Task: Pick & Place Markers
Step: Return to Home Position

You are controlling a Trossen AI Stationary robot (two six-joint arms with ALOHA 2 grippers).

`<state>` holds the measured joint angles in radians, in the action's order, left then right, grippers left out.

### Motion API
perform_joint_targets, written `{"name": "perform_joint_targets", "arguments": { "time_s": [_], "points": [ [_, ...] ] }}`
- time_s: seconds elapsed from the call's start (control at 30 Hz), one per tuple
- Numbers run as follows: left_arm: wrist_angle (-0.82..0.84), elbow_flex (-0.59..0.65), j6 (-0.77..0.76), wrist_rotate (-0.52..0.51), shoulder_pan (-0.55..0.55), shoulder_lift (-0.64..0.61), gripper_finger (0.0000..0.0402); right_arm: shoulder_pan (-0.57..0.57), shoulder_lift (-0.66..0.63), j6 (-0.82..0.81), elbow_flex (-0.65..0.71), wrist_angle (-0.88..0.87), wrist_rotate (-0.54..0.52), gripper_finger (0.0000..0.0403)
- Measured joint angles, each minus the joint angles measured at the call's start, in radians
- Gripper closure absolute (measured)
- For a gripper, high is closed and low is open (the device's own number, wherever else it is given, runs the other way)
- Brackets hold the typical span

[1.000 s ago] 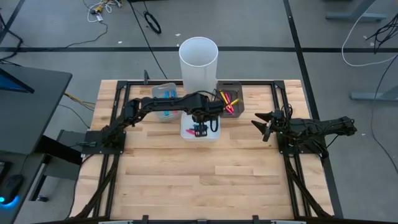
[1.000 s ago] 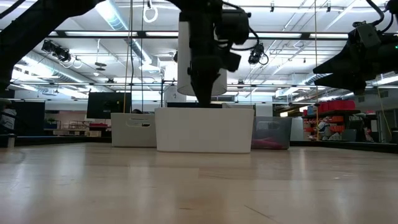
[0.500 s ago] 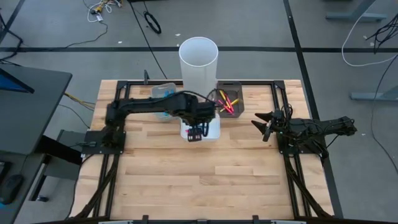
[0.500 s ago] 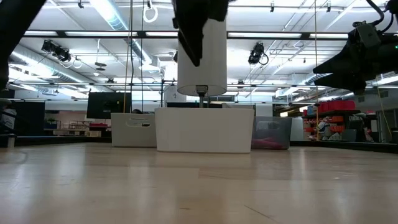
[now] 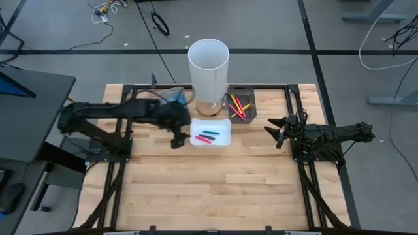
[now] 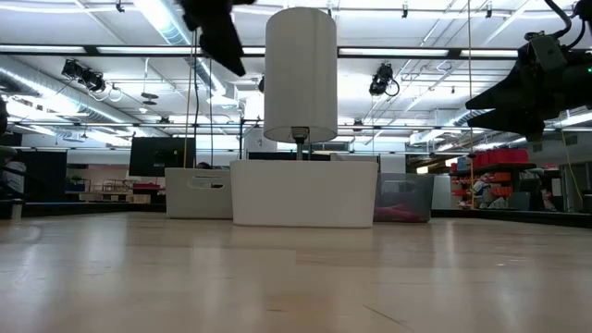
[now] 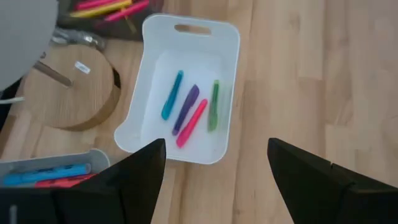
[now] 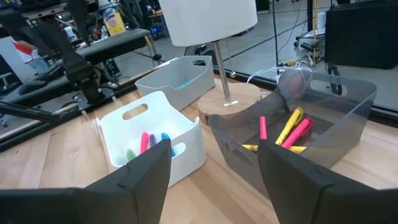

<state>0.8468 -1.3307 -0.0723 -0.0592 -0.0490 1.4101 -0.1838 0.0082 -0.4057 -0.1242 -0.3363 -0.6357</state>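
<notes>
Markers (image 5: 209, 134) lie in the white bin (image 5: 227, 130) mid-table, seen from above; more sit in the dark tray (image 5: 253, 104) behind it. Left gripper (image 5: 176, 139) hangs just beside the bin on its own arm's side, and right gripper (image 5: 275, 132) is parked well apart. At table height the bin's wall hides them. The left wrist camera shows 4 side by side, its claw spread and empty, so I judge the drop is done. The right wrist camera shows its claw spread too, idle.
</notes>
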Motion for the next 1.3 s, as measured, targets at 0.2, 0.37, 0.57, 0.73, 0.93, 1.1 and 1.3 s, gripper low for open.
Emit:
{"name": "perform_joint_targets", "arguments": {
  "time_s": [0.2, 0.37, 0.57, 0.73, 0.93, 1.1, 1.3],
  "points": [
    [-0.23, 0.254, 0.001, 0.001, -0.002, -0.264, 0.0113, 0.0, 0.0, 0.0, 0.0, 0.0, 0.0, 0.016],
    [-0.406, 0.438, -0.01, 0.0, -0.005, -0.479, 0.0113, 0.0, 0.0, 0.0, 0.0, -0.001, 0.0, 0.016],
    [-0.478, 0.614, -0.022, 0.011, -0.002, -0.729, 0.0113, 0.0, 0.0, 0.0, 0.0, -0.001, 0.0, 0.016],
    [-0.483, 0.719, -0.022, 0.012, -0.002, -0.919, 0.0113, 0.0, 0.0, 0.0, 0.0, -0.001, 0.0, 0.016],
    [-0.522, 0.844, -0.049, 0.031, -0.002, -1.117, 0.0113, 0.0, 0.0, 0.0, 0.0, 0.0, 0.0, 0.016],
    [-0.574, 0.954, -0.075, 0.11, -0.002, -1.256, 0.0113, 0.0, 0.0, 0.0, 0.0, 0.0, 0.0, 0.016],
    [-0.63, 1.062, -0.121, 0.107, -0.018, -1.335, 0.0113, 0.0, 0.0, 0.0, 0.0, 0.0, 0.0, 0.016]
  ]
}}
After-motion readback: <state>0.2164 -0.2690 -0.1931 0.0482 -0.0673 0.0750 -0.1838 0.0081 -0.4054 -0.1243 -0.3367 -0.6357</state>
